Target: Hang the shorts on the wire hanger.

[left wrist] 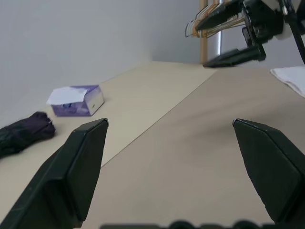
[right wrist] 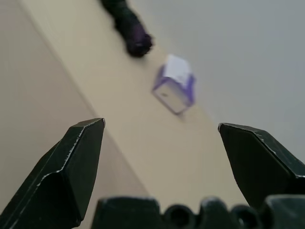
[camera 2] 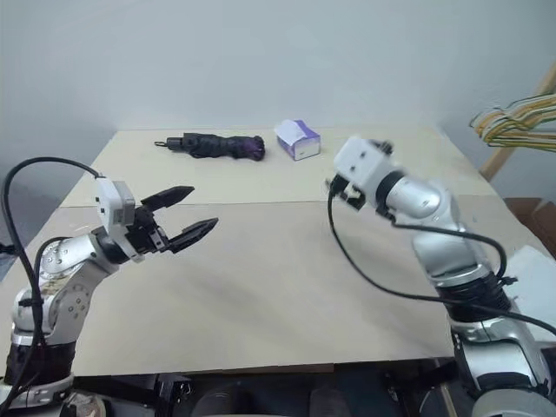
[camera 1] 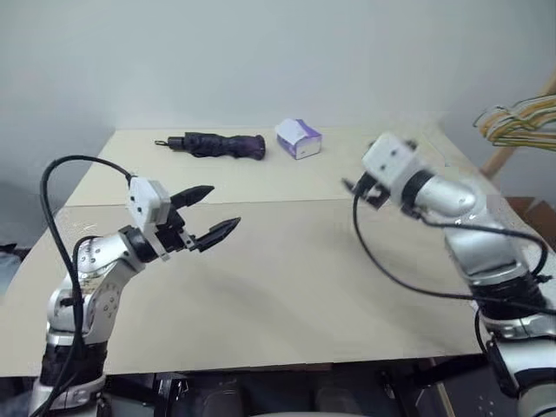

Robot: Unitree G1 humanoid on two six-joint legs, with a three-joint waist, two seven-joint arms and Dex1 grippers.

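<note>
**No readable text in any view**

Nothing here can be read — no word, brand, number or sign. The purple-and-white tissue box [camera 1: 298,138] shows only plain coloured faces in the head views, and in the wrist views it carries no lettering that can be made out. The dark folded umbrella [camera 1: 217,144] beside it bears no label. The white camera housings on the wrists are unmarked, and the tan table [camera 1: 287,287] is bare of any print.

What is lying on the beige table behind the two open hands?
On the far strip of the beige table lie a folded dark purple umbrella and a purple-white tissue box, apart from each other. Nothing covers them.
</note>
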